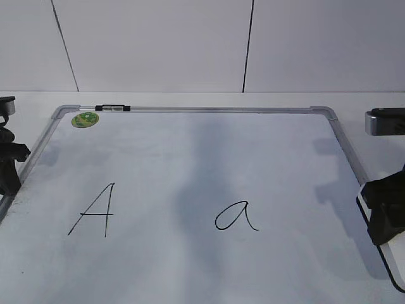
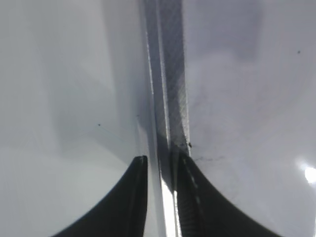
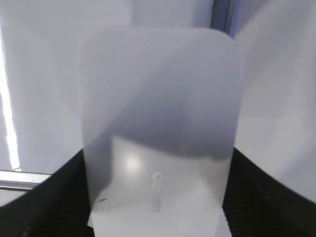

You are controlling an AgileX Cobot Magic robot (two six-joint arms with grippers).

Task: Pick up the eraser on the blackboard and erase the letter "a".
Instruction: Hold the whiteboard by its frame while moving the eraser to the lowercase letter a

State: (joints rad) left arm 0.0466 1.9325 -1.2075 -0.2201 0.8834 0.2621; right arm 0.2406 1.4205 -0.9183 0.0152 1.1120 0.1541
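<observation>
**Desk:** Right gripper (image 3: 158, 197) — what do we have?

**Field:** We see its two dark fingers (image 3: 54, 197) set either side of the eraser (image 3: 160, 123), which fills the wrist view between them. They appear clamped on its long sides, a hold we judge keeps the felt face down for wiping. From outside, this gripper (image 1: 386, 212) sits at the blackboard (image 1: 345, 142) frame's right edge.

**Desk:** And the target?

**Field:** The letter "a" (image 1: 235, 217) lies well to that gripper's left, unerased. A capital "A" (image 1: 95, 211) stands farther left again; we'd steer clear of it.

**Desk:** The other arm?

**Field:** Our left gripper (image 2: 160, 197) hangs over the frame rail (image 2: 168, 98), fingers nearly together, nothing between them but the rail below.
</observation>
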